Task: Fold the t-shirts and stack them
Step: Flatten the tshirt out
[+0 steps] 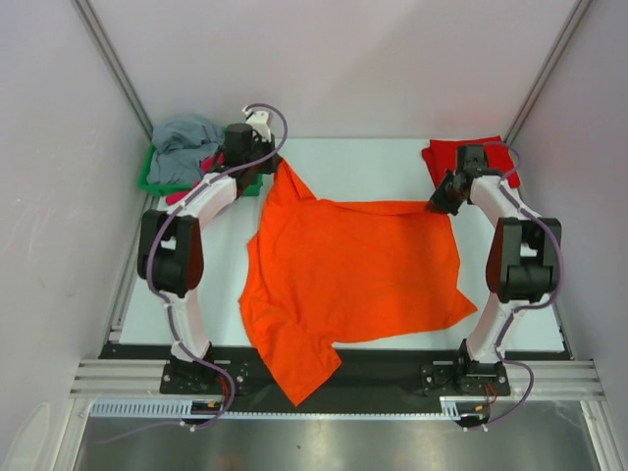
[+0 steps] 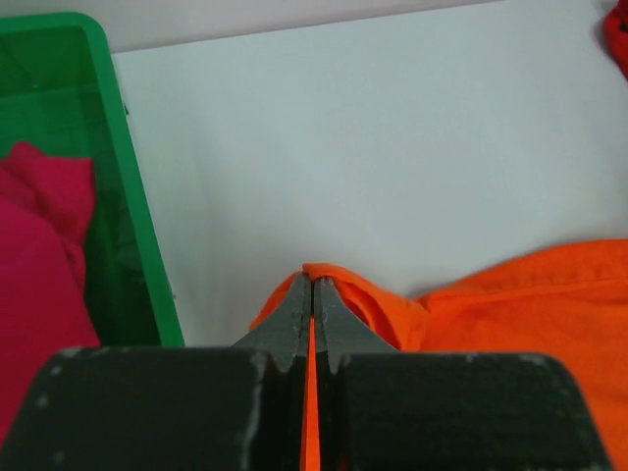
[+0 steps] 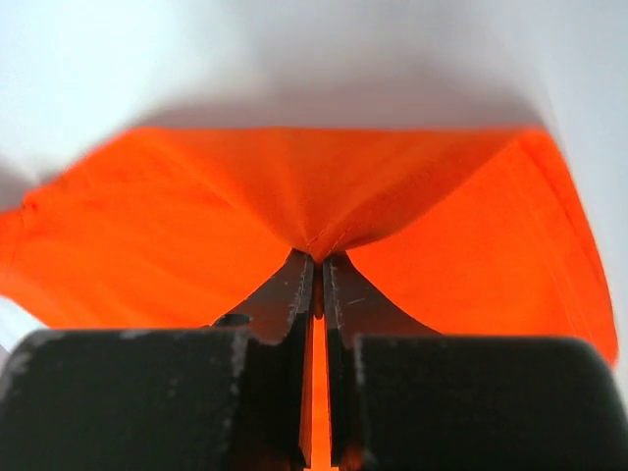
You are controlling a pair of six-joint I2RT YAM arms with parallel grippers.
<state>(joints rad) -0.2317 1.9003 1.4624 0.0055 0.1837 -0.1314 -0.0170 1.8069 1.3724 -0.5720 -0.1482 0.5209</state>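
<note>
Here we are clamping both pairs of jaws shut on the orange t-shirt (image 1: 353, 275): our left jaws are pinching a peaked corner left of upper centre in the top view, and our right jaws are gripping its edge at upper right. The plain bright cloth is lying spread and wrinkled across the middle of the white surface (image 1: 373, 162). A grey t-shirt (image 1: 186, 137) and a magenta t-shirt (image 2: 39, 226) are sitting in the green tray (image 2: 132, 226) at upper left. A red t-shirt (image 1: 446, 154) is lying at upper right.
</note>
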